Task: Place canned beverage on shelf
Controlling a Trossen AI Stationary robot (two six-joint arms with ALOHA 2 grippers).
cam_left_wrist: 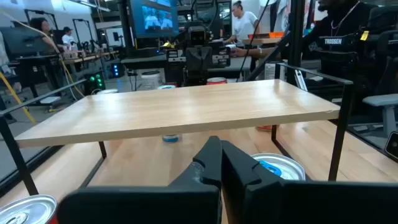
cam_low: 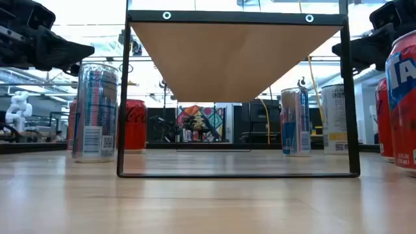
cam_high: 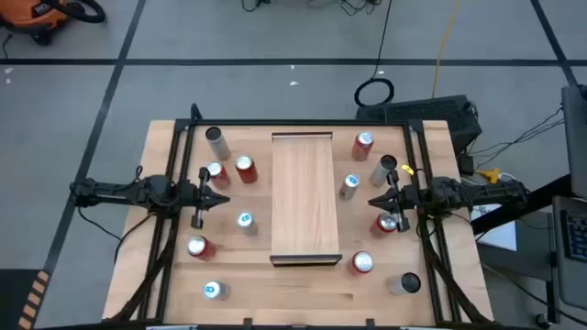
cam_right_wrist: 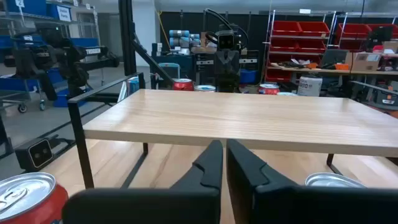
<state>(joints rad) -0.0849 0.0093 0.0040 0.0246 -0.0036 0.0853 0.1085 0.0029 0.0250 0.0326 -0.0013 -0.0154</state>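
Note:
The shelf (cam_high: 305, 197), a long pale wood panel on a black metal frame (cam_low: 238, 174), stands raised above the middle of the table. Several beverage cans stand upright on the tabletop on both sides of it, among them a red can (cam_high: 246, 169) to its left and a red can (cam_high: 388, 223) to its right. My left gripper (cam_high: 225, 201) hovers shut just left of the shelf, pointing at it (cam_left_wrist: 221, 158). My right gripper (cam_high: 371, 201) hovers shut just right of it, pointing back (cam_right_wrist: 224, 158). Neither holds anything.
A blue-topped can (cam_left_wrist: 277, 168) stands just under my left gripper, and a silver-topped can (cam_right_wrist: 333, 180) stands just under my right one. A tall slim can (cam_low: 96, 110) and a red can (cam_low: 403, 97) stand near the table's near edge. Black frame rails (cam_high: 174, 229) run along both table sides.

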